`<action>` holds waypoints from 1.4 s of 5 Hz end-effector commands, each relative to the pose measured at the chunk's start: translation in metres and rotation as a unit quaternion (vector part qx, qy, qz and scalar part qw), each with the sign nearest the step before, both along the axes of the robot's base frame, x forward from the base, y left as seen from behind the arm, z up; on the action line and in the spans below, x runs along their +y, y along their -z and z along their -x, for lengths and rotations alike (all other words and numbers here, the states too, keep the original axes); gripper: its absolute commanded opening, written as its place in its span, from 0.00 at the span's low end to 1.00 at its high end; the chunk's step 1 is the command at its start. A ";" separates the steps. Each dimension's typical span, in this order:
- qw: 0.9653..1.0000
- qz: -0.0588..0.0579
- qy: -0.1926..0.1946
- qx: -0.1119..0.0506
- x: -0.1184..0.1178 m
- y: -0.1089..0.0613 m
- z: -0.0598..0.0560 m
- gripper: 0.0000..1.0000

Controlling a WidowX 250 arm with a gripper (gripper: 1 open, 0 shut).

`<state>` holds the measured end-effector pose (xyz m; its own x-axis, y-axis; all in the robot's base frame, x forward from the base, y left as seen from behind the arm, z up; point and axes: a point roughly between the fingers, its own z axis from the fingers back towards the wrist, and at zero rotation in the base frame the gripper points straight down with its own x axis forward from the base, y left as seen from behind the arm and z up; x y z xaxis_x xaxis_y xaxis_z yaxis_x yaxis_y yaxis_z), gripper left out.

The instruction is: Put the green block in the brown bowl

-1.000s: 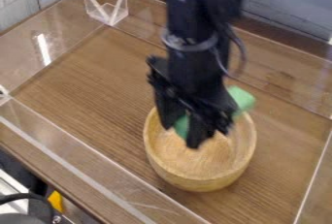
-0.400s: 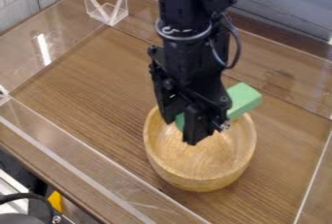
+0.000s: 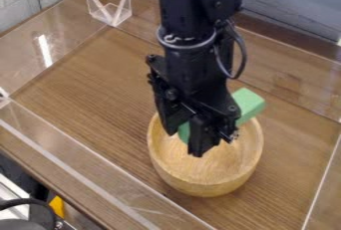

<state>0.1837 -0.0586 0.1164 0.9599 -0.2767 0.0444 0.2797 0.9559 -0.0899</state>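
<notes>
The black gripper [image 3: 202, 140] points straight down over the brown bowl [image 3: 170, 166], a round light wooden bowl at the front of the table. The green block [image 3: 249, 103] lies crosswise between the fingers. Its larger end sticks out to the right of the gripper and a small green bit shows on the left side. The gripper is shut on the block, which hangs above the bowl's inside, just over the rim's height. The fingers hide the block's middle and part of the bowl's floor.
The wooden table [image 3: 94, 85] is fenced by low clear plastic walls [image 3: 54, 139] on all sides. A small clear plastic stand [image 3: 110, 9] sits at the back left. Black cables [image 3: 27, 211] lie outside the front left corner.
</notes>
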 end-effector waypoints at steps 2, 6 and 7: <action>0.997 0.000 -0.079 -0.009 0.005 0.013 -0.008 0.00; 0.978 -0.007 -0.207 0.004 -0.009 0.040 -0.017 0.00; 0.978 -0.007 -0.207 0.006 -0.004 0.034 -0.025 0.00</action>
<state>0.1999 -0.0615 0.0738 0.9904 0.1383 -0.0035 -0.1382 0.9884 -0.0636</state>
